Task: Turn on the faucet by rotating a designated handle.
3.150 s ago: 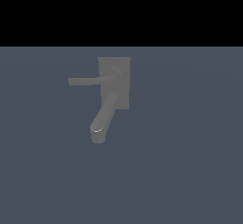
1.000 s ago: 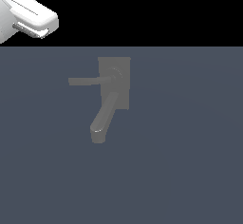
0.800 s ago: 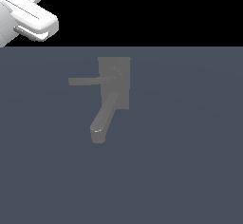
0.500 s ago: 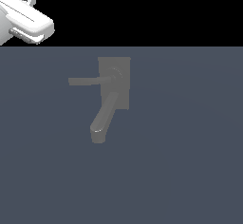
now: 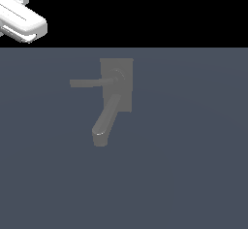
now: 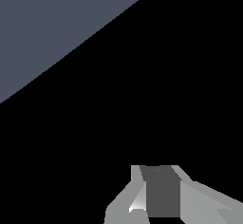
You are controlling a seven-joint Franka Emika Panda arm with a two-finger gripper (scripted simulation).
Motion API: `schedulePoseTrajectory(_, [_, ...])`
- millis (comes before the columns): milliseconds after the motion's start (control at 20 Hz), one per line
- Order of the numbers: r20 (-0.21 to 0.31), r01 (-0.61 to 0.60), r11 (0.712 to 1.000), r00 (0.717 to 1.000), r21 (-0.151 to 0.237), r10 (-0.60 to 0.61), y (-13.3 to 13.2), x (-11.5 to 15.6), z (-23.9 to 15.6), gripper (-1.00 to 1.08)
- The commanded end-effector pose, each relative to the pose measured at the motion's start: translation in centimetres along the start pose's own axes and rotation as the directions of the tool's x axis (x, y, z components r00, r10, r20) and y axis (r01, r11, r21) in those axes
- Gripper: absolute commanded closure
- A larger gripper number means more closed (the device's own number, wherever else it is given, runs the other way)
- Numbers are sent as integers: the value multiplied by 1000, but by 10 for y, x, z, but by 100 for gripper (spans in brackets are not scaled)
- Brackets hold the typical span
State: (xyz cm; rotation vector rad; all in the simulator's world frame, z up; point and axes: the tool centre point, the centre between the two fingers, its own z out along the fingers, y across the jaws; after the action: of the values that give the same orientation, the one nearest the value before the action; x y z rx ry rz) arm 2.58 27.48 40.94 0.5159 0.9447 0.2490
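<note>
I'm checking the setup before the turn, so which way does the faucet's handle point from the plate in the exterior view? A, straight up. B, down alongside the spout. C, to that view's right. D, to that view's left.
D: the handle runs level from the hub on the plate toward the exterior view's left, while the spout curves downward.

We see the grey faucet (image 5: 116,85) at the frame's upper centre. Its handle (image 5: 92,82) points straight left; the curved spout runs lower left.
</note>
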Motion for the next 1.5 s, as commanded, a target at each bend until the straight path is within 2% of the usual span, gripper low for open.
schedulePoseTrajectory(0, [-3, 2, 1000, 1000, 0, -2, 1, 0, 0, 108])
schedulePoseTrajectory(400, [-22, 23, 1000, 999, -8, -24, -6, 11, -3, 108])
schedulePoseTrajectory(800, [-118, 125, 991, 984, -44, -130, -41, 58, -17, 108])
schedulePoseTrajectory(1000, [-198, 203, 977, 957, -70, -214, -75, 94, -31, 108])
schedulePoseTrajectory(1200, [-285, 282, 955, 911, -96, -298, -116, 130, -48, 108])
schedulePoseTrajectory(1450, [-365, 348, 930, 856, -118, -366, -157, 158, -66, 108])
